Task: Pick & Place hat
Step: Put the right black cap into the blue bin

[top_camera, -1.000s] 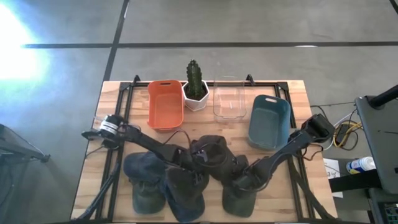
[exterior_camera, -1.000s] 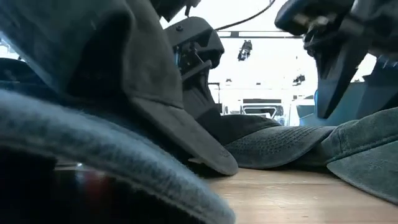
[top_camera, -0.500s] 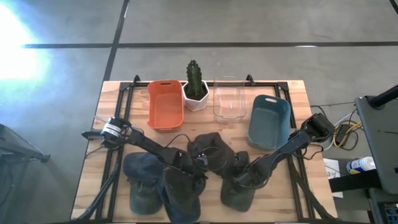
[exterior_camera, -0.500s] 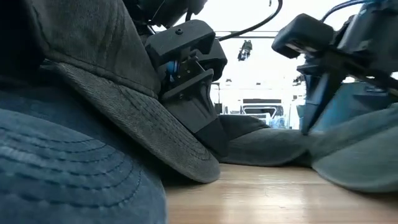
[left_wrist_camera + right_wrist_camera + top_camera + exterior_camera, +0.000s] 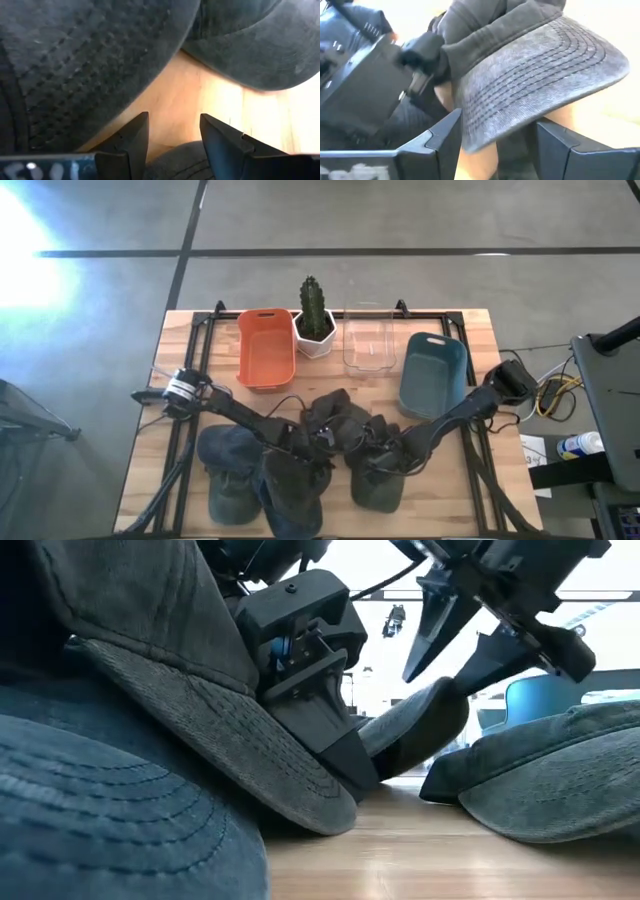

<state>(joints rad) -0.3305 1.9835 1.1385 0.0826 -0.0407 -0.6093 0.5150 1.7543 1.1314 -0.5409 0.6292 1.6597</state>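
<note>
Hats: five dark caps bunched at the front of the table (image 5: 470, 330). Bluish cap (image 5: 228, 460) far left, dark grey cap (image 5: 295, 490) on a blue one beside it, middle cap (image 5: 335, 420) behind, right-hand cap (image 5: 378, 480) nearest the right arm.

Left gripper (image 5: 172, 131): low in the pile between the dark grey cap and the middle cap. Fingers spread with bare wood between them, so it's holding nothing.

Right gripper (image 5: 497, 137): raised, at the middle cap's brim (image 5: 540, 75), jaws apart on either side of the brim edge, not clamped that I can see. Nothing lifted.

Bins: orange bin (image 5: 265, 345), clear tub (image 5: 368, 345) and blue bin (image 5: 433, 375) along the back, cactus pot (image 5: 315, 330) between the first two. No hat in any of them.

Where it's at: my guess is still lining up a grasp, nothing placed.

Risk 1: both grippers sit really close, so closing in could bump them together.

Risk 2: caps overlap, so pulling one brim probably drags a neighbour along.

Risk 3: a soft brim could fold and slip free on a shallow pinch.
</note>
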